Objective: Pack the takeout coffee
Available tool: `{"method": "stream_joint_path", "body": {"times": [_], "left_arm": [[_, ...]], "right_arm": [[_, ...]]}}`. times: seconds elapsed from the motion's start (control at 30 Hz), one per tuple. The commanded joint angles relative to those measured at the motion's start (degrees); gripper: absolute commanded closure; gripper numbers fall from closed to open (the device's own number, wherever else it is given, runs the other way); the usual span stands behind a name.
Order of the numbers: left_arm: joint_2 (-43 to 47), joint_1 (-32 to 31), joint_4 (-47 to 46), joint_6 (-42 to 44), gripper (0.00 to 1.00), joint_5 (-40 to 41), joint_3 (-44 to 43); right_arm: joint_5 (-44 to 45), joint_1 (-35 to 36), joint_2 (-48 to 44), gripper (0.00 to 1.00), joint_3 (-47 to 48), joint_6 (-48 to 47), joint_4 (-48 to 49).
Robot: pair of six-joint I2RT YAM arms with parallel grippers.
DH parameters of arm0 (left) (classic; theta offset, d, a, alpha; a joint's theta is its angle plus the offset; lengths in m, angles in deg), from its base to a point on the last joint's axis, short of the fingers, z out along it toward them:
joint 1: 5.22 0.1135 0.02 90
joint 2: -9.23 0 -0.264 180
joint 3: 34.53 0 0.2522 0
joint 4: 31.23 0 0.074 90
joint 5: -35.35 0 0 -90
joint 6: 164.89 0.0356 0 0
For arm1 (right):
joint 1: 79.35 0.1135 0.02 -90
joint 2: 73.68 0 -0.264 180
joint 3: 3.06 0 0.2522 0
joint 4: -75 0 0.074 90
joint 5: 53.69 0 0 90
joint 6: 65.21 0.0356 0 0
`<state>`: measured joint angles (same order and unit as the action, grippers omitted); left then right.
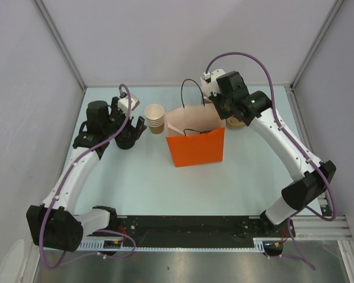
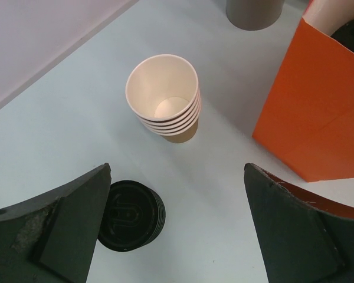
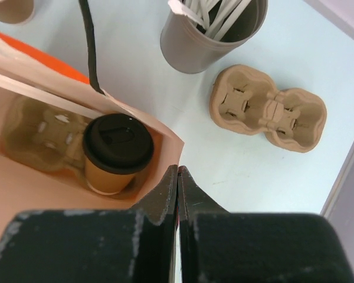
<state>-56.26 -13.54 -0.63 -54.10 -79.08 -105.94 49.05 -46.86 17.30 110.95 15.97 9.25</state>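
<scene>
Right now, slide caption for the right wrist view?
Lidded coffee cup seated inside the orange bag, right gripper shut at its rim.

White arms (image 1: 76,174), black joints (image 1: 50,227), purple cables (image 1: 239,54)

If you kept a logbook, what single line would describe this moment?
coffee cup: inside orange bag | right end effector: shut, at bag rim | left end effector: open, empty

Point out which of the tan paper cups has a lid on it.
The single cup inside the orange bag: it wears a black lid. The stacked cups outside the bag are open, without lids.
</scene>
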Motion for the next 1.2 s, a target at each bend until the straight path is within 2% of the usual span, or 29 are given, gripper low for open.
{"method": "stream_joint_path", "body": {"times": [0.0, 0.53, 0.8, 0.93, 1.03, 1.07, 1.17], "left_arm": [[-0.25, 0.49, -1.11, -1.11, 0.01, -1.85, -1.68], [-1.57, 0.49, -0.41, -1.46, 0.01, -2.56, -3.00], [-1.22, 0.49, -0.40, -1.64, 0.01, -2.38, -2.82], [-0.78, 0.49, -0.49, -1.55, 0.00, -2.03, -2.47], [-0.86, 0.49, -0.67, -1.55, 0.01, -2.03, -2.38], [-0.86, 0.49, -0.76, -1.55, 0.01, -2.03, -2.38], [-0.95, 0.49, -0.67, -1.46, 0.01, -2.03, -2.47]], "right_arm": [[2.64, 0.99, -0.63, 1.00, 4.17, 0.47, -1.54], [5.81, 1.96, -5.89, 1.00, -3.65, -0.94, -0.75], [4.41, 1.87, -6.60, 1.00, -5.85, -0.94, -0.31], [3.62, 1.87, -6.87, 0.95, -6.29, -1.11, -0.05], [3.44, 1.79, -6.87, 0.87, -6.82, -1.37, 0.13], [3.44, 1.79, -6.96, 0.82, -6.99, -1.46, 0.04], [3.09, 1.52, -6.96, 0.77, -7.17, -1.64, -0.04]]}}
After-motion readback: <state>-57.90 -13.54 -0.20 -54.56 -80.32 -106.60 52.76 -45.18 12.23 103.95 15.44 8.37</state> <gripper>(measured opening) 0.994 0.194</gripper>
